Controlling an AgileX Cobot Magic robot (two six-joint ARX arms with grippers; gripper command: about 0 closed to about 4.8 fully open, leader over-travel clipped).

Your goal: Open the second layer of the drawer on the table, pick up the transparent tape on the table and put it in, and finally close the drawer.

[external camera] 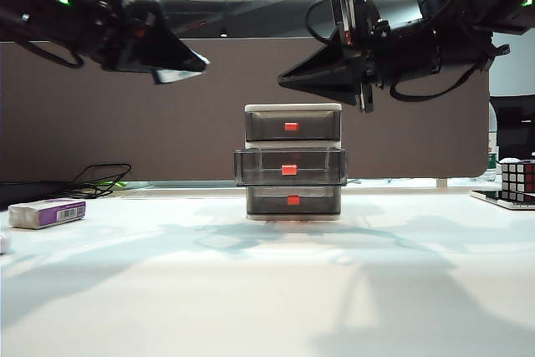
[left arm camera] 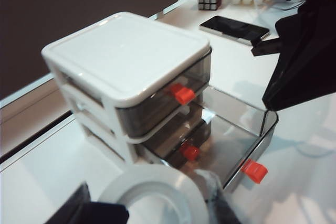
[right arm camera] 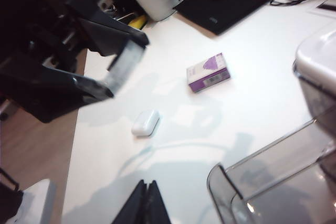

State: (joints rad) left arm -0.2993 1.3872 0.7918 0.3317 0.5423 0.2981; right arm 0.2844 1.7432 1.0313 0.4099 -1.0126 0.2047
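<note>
Left end effector [left arm camera: 152, 203] clamped on transparent tape [left arm camera: 152, 195], high left, ready for open second layer [left arm camera: 247, 129]. Right end effector [right arm camera: 146, 203] together, high right, keeping your drop clear.

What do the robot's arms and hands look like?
Both arms are black with looping black cables. The left hand and right hand end in pointed, wedge-shaped black fingers. A small green light glows on each arm, and the right wrist carries a grey block.
</note>
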